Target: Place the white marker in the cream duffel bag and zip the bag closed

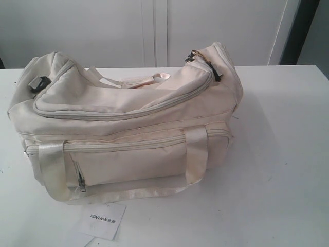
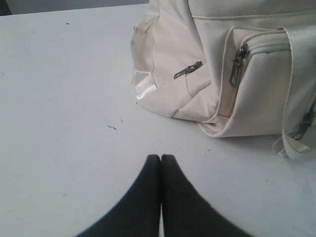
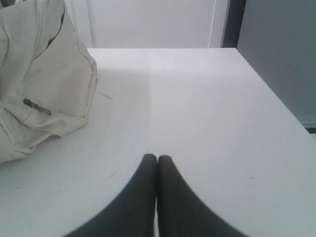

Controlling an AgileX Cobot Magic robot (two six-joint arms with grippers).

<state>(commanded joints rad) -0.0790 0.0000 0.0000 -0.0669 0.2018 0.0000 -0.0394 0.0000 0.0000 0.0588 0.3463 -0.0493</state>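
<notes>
currently | cream duffel bag [image 1: 128, 118] mid-worktop [image 1: 288, 154], top zipper [image 1: 118, 114] looks mostly shut | white marker unseen, likely inside | left gripper [image 2: 161, 157], right gripper [image 3: 157, 157] pinched together, empty, parked clear as work seems done

We can read one text only: "TONLION", in dark capitals, followed by small marks too tiny for us to make out, on the white paper tag [image 1: 102, 220] lying on the desk [image 1: 277, 170].
</notes>
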